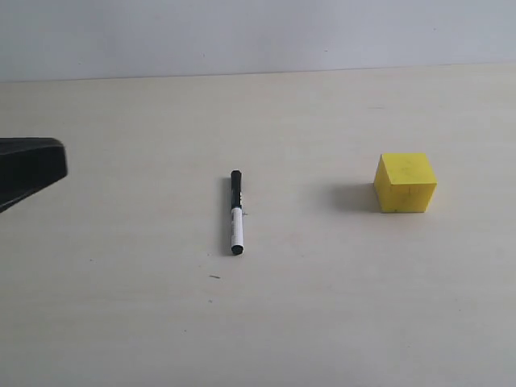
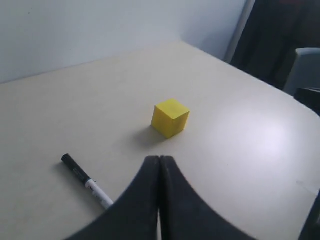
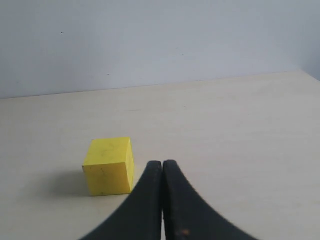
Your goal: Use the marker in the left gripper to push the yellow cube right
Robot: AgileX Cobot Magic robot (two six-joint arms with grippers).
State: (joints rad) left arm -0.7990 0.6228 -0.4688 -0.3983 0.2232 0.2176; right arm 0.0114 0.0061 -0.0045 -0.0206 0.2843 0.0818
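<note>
The marker (image 1: 235, 213) lies flat on the table at the middle, black cap pointing away, held by nothing; it also shows as the marker (image 2: 86, 180) in the left wrist view. The yellow cube (image 1: 405, 183) rests well to its right, seen again as the cube (image 2: 170, 117) and the cube (image 3: 108, 165). My left gripper (image 2: 159, 159) is shut with nothing between its fingers, hovering short of the marker; only a black part of it (image 1: 31, 169) shows at the left edge. My right gripper (image 3: 162, 163) is shut and empty, held up well clear of the cube.
The pale wooden table (image 1: 121, 322) runs back to a white wall (image 1: 242, 32). In the left wrist view the table's rounded edge (image 2: 305, 107) and a dark curtain (image 2: 280, 35) lie beyond the cube.
</note>
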